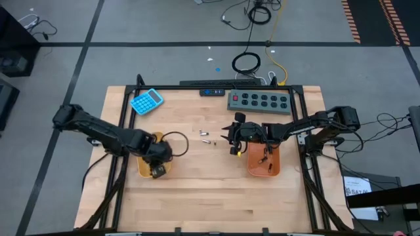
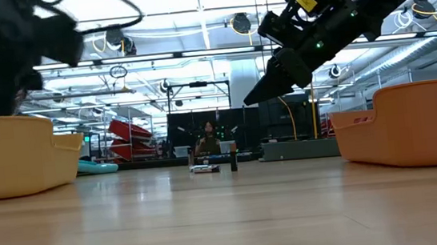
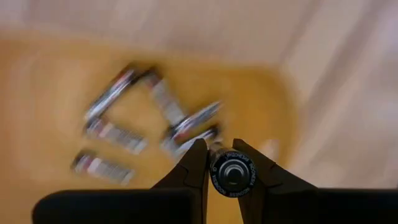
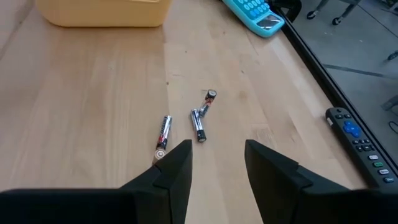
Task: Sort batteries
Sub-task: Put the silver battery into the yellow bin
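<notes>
Left gripper (image 3: 229, 163) hangs over the yellow tray (image 1: 143, 169), clamped on one battery (image 3: 231, 174). If it slips early, it could bounce off the cells inside. Right gripper (image 4: 216, 163), fingers apart, hovers near four loose batteries (image 4: 198, 124), well apart from the yellow tray.

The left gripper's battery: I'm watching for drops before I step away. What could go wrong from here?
1. The left gripper pinches a battery end-on by its tips over the yellow tray; so small a hold might slip and bounce it out.
2. Four loose batteries sit close together before the open right gripper; closing on one could knock the others rolling.
</notes>
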Motion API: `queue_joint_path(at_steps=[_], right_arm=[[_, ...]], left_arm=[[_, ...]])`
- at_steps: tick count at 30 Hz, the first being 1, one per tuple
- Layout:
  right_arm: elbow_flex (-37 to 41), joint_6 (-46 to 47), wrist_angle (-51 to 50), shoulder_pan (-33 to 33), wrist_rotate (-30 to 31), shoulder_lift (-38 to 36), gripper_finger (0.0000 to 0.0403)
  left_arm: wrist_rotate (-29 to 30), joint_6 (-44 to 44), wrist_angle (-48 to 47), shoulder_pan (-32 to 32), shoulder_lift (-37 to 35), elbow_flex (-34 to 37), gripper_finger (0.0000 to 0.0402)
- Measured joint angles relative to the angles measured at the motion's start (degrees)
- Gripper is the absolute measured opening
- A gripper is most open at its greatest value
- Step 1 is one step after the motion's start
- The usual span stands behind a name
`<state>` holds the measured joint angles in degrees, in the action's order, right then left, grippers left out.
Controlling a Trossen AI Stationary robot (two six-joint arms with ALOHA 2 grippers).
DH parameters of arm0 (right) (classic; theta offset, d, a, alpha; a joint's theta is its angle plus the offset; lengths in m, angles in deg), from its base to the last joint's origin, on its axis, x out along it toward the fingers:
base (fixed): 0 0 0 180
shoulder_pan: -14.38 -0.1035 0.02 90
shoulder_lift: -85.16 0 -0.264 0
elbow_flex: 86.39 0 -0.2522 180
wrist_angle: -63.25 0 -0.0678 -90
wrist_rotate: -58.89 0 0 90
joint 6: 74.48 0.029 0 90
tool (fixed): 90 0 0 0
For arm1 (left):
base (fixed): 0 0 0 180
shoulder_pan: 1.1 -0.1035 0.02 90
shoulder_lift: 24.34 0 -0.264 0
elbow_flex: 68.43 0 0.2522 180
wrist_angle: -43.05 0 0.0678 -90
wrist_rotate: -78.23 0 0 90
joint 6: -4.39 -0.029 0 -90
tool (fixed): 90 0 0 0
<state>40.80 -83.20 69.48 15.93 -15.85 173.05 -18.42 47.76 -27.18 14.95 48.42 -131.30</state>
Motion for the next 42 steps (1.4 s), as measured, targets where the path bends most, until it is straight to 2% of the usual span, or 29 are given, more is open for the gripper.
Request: queue_joint_path(at_steps=[4, 10, 13, 16, 19, 24, 29, 34, 42], right_arm=[[0.0, 0.1, 0.1, 0.0, 0.0, 0.0, 0.0139], [0.0, 0.3, 0.4, 0.0, -0.1, 0.0, 0.0139], [0.0, 0.3, 0.4, 0.0, -0.1, 0.0, 0.0139], [0.0, 0.2, 1.0, 0.0, -0.2, 0.0, 0.0139], [0.0, 0.1, 1.9, 0.0, -0.4, 0.0, 0.0139], [0.0, 0.1, 2.0, 0.0, -0.4, 0.0, 0.0139], [0.0, 0.1, 0.9, 0.0, -0.4, 0.0, 0.0139], [0.1, 0.2, -0.5, 0.0, -0.4, 0.0, 0.0139], [1.7, 1.1, -0.7, 0.0, -0.2, 0.0, 0.0139]], left_arm=[[6.6, 5.1, -3.6, 2.8, -0.1, 0.0, 0.0063], [9.2, 3.8, -4.0, 2.1, -0.1, 0.0, 0.0201], [12.1, 1.0, -3.9, -0.2, -0.1, 0.0, 0.0236], [17.0, -3.3, -1.3, -3.9, 0.0, 0.0, 0.0241], [21.8, -10.2, 6.8, -8.9, 1.1, 0.0, 0.0238], [21.9, -23.5, 24.7, -17.0, 6.6, 0.0, 0.0234], [22.0, -34.3, 37.0, -23.1, 14.4, 0.0, 0.0234], [19.4, -39.3, 44.6, -27.5, 21.3, 0.0, 0.0234], [11.4, -41.9, 51.8, -30.3, 27.9, 0.0, 0.0234]])
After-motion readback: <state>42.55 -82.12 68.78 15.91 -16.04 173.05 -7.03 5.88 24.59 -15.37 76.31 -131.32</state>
